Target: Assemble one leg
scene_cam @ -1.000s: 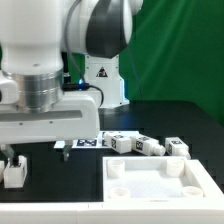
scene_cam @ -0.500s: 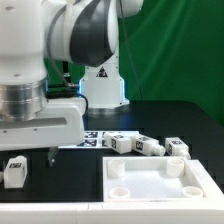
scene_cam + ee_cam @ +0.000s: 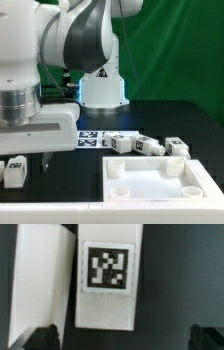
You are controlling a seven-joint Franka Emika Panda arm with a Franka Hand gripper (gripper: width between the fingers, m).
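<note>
Black table (image 3: 75, 166): leg (image 3: 14, 172) lies well apart from white panel (image 3: 150, 182).

One leg (image 3: 14, 172) lies on the tabletop (image 3: 75, 178) at the exterior view's left. Three other legs (image 3: 150, 147) lie behind the panel (image 3: 150, 186), rightward.

On my feed a green curtain (image 3: 170, 50) hung across the back (vertical folds showed in it), and a black table (image 3: 165, 115) stretched before it under even light, meeting the curtain along a straight edge.
</note>
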